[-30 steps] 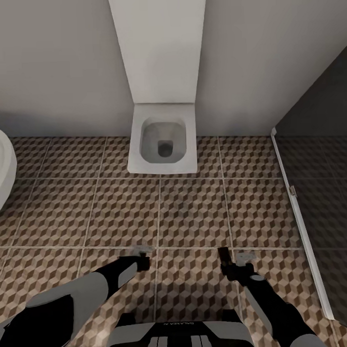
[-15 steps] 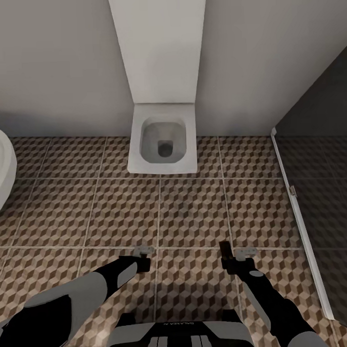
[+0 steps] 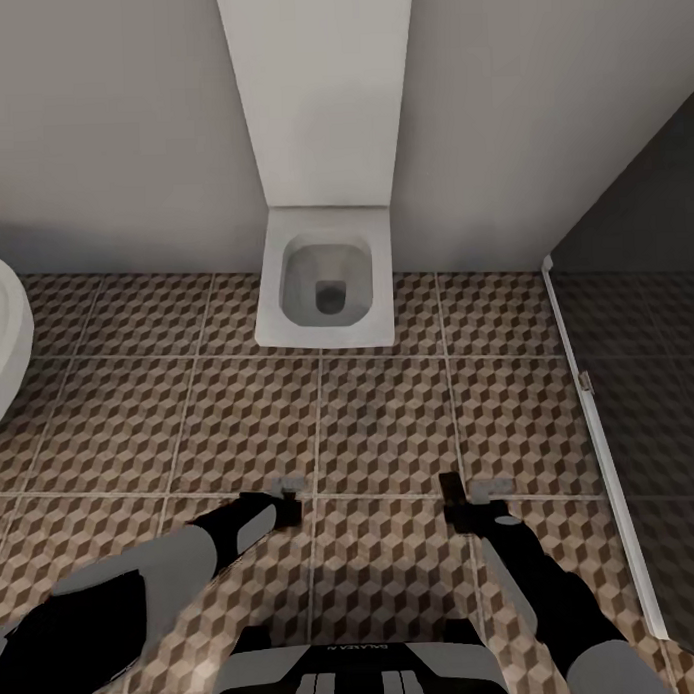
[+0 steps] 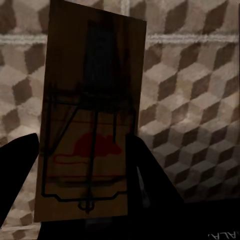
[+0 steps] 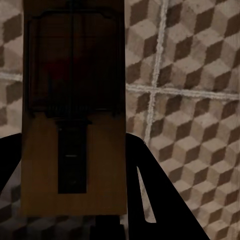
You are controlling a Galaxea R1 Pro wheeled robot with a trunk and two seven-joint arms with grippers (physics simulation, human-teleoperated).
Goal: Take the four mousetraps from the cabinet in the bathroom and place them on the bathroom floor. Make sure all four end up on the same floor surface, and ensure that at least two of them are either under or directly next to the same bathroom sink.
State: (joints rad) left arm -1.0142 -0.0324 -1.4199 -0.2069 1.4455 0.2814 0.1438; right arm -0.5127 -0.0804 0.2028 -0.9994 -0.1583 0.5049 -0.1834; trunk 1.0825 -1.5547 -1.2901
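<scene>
We hold our left claw [image 3: 288,497] closed on one mousetrap [image 4: 87,125], our right claw [image 3: 466,501] closed on a second mousetrap [image 5: 72,115], both above the bathroom floor [image 3: 389,416], toilet [image 3: 327,278] ahead, sink [image 3: 2,339] at far left.

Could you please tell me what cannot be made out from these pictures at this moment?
- Sink: head view, cut off by the picture's edge; just a curved white part shows.
- Left claw: left wrist view, the mousetrap it holds covers where the fingers grip.
- Right claw: right wrist view, its mousetrap likewise hides the contact.
- Both traps in the head view: too small to make out.
- Shower interior: head view, darkened by tinted glass.
</scene>
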